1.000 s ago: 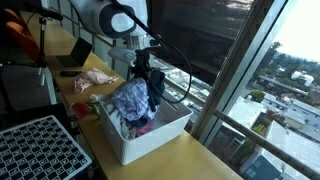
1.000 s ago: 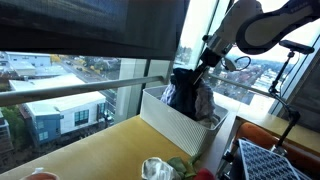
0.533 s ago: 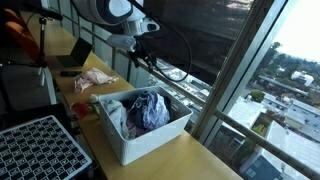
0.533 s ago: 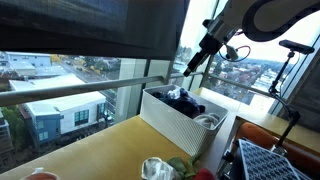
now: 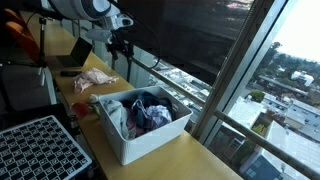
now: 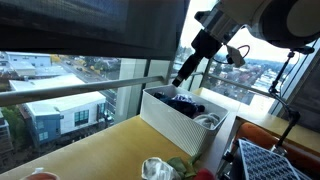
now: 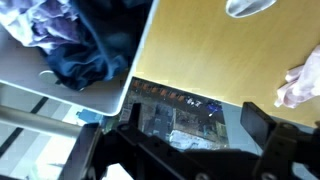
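Since a second ago, the clothes (image 5: pixel 146 112) are out of my grip and lie in the bin (image 5: pixel 150 142), and my end effector (image 5: pixel 121 44) is up and away from them.

Both exterior views show the end effector (image 6: pixel 182 78) hanging in the air above and beside the bin (image 6: pixel 176 126), close to the window (image 5: pixel 215 40), touching nothing. In the wrist view its fingers (image 7: pixel 262 126) stand spread wide with only bare space between them, so I have hold of nothing. The clothes (image 7: pixel 86 42), a dark blue and pale bundle, fill the middle of the white bin, which stands on the wooden bench (image 5: pixel 195 160). A pink cloth (image 5: pixel 95 78) lies on the bench well apart from the bin, and a black grid tray (image 5: pixel 35 150) sits near the bin's other end.
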You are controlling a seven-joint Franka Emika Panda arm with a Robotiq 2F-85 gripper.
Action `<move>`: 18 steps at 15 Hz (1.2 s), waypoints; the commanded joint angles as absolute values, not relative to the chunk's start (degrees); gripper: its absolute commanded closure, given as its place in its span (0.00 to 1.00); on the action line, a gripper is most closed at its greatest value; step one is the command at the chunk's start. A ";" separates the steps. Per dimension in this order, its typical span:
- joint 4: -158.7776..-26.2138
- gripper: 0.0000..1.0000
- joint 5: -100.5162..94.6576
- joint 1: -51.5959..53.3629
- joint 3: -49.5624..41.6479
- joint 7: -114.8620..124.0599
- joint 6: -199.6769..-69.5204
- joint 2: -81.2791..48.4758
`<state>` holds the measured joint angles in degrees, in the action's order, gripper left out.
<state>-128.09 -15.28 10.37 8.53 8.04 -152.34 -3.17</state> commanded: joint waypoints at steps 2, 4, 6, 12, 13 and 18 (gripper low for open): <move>-128.12 0.00 -19.42 15.86 11.29 17.92 -155.21 -11.77; -126.99 0.00 -20.63 19.00 10.84 21.09 -156.00 -16.82; -125.47 0.00 -21.00 21.93 9.33 22.67 -156.82 -21.69; -120.68 0.00 -18.79 26.60 5.40 21.49 -156.93 -31.77; -119.93 0.00 -18.60 26.94 4.86 21.27 -156.93 -33.14; -117.04 0.00 -17.22 27.52 3.66 20.29 -156.83 -39.12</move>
